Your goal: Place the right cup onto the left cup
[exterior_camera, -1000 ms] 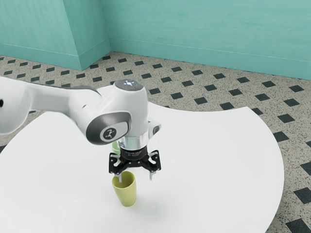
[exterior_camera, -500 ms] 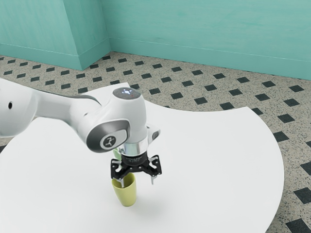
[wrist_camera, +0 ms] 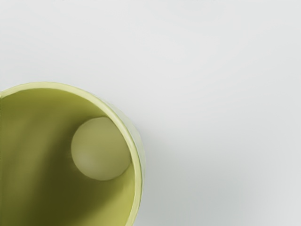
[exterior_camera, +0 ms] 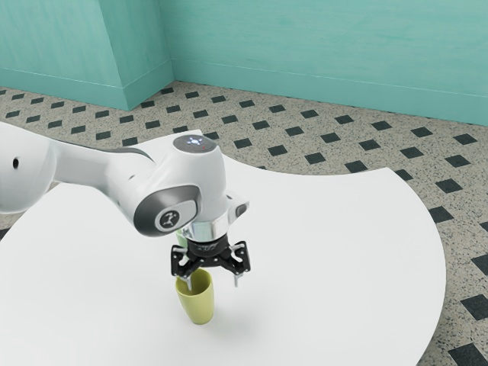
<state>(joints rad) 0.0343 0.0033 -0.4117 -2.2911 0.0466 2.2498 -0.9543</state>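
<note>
Well, the gripper (exterior_camera: 213, 283) hangs with its fingers wide apart – nothing between them; the yellow-green cup (exterior_camera: 200, 307) stands upright on the table (exterior_camera: 328, 267), one finger over or just inside its mouth; a pale green thing (exterior_camera: 181, 239), perhaps the other cup, sits mostly hidden behind the hand.

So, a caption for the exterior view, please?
Open gripper close to an upright yellow cup on a white table, a green cup mostly hidden behind.

White table (exterior_camera: 328, 252), teal wall (exterior_camera: 320, 46), speckled floor with dark diamonds (exterior_camera: 278, 130)
</note>
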